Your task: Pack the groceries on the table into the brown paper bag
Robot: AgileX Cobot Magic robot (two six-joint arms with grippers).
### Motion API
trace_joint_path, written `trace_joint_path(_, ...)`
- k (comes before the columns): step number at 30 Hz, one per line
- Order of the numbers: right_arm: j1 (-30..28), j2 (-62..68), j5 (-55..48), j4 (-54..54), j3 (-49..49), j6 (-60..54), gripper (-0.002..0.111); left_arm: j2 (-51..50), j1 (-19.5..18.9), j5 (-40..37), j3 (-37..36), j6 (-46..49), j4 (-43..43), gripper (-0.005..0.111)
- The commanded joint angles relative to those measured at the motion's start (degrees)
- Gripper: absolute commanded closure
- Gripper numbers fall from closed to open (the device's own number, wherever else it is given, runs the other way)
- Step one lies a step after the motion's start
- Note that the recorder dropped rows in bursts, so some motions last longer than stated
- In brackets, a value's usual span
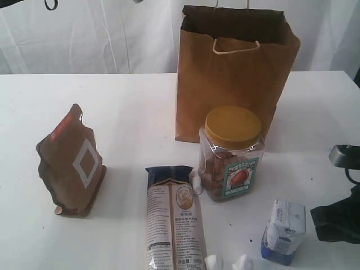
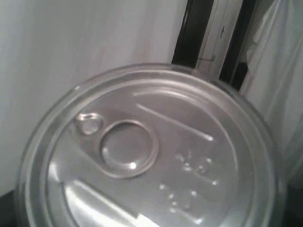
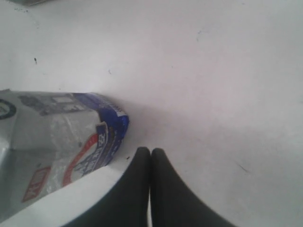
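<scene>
The pull-tab can [image 2: 147,156] fills the left wrist view lid-on, up in the air against a pale curtain. My left gripper is shut on it, and its fingers are hidden. The brown paper bag [image 1: 233,73] stands open at the back of the table [image 1: 129,112]. In front of it stand the yellow-lidded nut jar [image 1: 232,154], the noodle packet [image 1: 173,225] lying flat, the brown pouch [image 1: 73,163] at the left, and the blue-white carton [image 1: 284,230] [image 3: 57,137]. My right gripper [image 3: 150,151] [image 1: 315,224] is shut and empty, low over the table just right of the carton.
Small white lumps lie by the jar's base [image 1: 197,184] and near the front edge [image 1: 214,261] [image 1: 243,262]. White curtains hang behind the table. The right arm's dark body [image 1: 346,157] sits at the right edge.
</scene>
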State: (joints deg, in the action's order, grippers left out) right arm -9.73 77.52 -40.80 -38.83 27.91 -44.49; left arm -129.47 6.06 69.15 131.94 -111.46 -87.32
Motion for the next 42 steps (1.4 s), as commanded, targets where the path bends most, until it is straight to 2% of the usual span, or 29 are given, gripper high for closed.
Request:
trace_joint_path(1,0.0,-0.1,0.3,-0.2,0.0,-0.5,0.108,4.4,-0.5,0.8,0.7,-1.5,1.8,0.107)
trace_joint_path(7,0.0,-0.1,2.4,-0.2,0.0,-0.2,0.108,7.9,-3.1,0.8,0.7,-3.1,-3.7,0.107)
trace_joint_path(12,0.0,-0.1,5.1,-0.4,0.0,-0.2,0.108,8.8,-6.1,0.8,0.7,-8.1,-2.1,0.107)
trace_joint_path(18,0.0,-0.1,8.8,-4.1,0.0,-0.2,0.108,12.2,-5.3,0.8,0.7,-9.4,-7.7,0.107)
trace_joint_path(22,0.0,-0.1,8.8,-4.2,0.0,-0.2,0.108,14.1,-5.2,0.8,0.2,-9.4,-7.7,0.107)
trace_joint_path(25,0.0,-0.1,8.8,-4.2,0.0,-0.2,0.108,16.8,-4.8,0.8,-3.8,-9.4,-8.2,0.107)
trace_joint_path(29,0.0,-0.1,8.8,-4.7,0.0,-0.2,0.108,21.3,-4.7,0.8,-13.2,-6.5,-10.7,0.107)
trace_joint_path(33,0.0,-0.1,8.6,-5.1,0.0,-0.2,0.108,25.8,-4.6,0.8,-22.3,-2.6,-6.4,0.107)
trace_joint_path(37,0.0,-0.1,8.6,-5.4,0.0,-0.2,0.108,30.3,-0.9,0.8,-28.3,2.9,-6.0,0.107)
trace_joint_path(42,0.0,-0.1,8.0,-6.3,0.0,-0.2,0.108,31.2,6.5,0.8,-30.9,9.0,-2.4,0.107)
